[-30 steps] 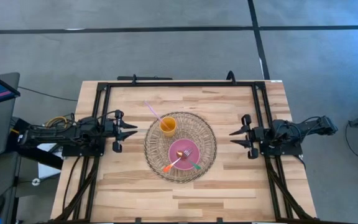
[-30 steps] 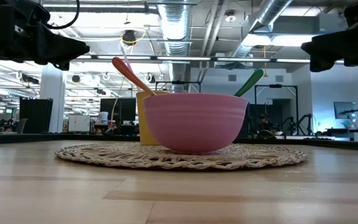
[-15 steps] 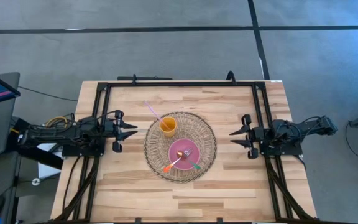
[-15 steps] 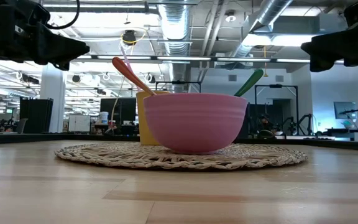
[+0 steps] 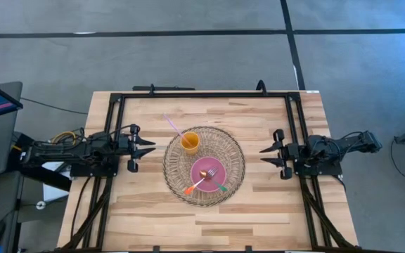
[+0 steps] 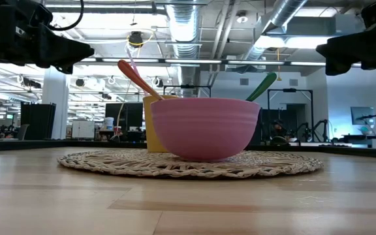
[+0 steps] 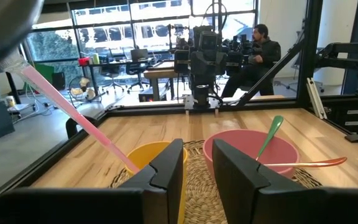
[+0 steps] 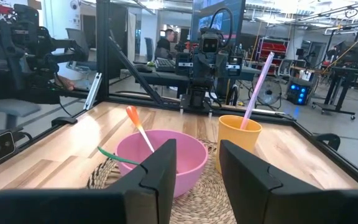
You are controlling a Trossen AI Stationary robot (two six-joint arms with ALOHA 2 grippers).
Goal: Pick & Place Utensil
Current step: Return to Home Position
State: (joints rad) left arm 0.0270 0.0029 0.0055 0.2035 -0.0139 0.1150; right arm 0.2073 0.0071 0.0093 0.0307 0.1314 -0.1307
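A pink bowl [image 5: 208,173] stands on a round woven mat [image 5: 204,166] in the table's middle. An orange-handled utensil [image 5: 197,184] and a green-handled one [image 5: 219,186] lie in it, handles leaning on the rim. A yellow cup [image 5: 190,143] on the mat's far left holds a pink straw [image 5: 172,125], sticking up over the rim. My left gripper [image 5: 148,146] hovers open at the table's left, my right gripper [image 5: 266,154] open at the right; both are empty and point at the mat.
A black metal frame [image 5: 202,94] runs along the table's far, left and right sides. Bare wood lies between each gripper and the mat and along the near edge [image 5: 202,232]. A person [image 7: 263,53] sits in the room beyond the table.
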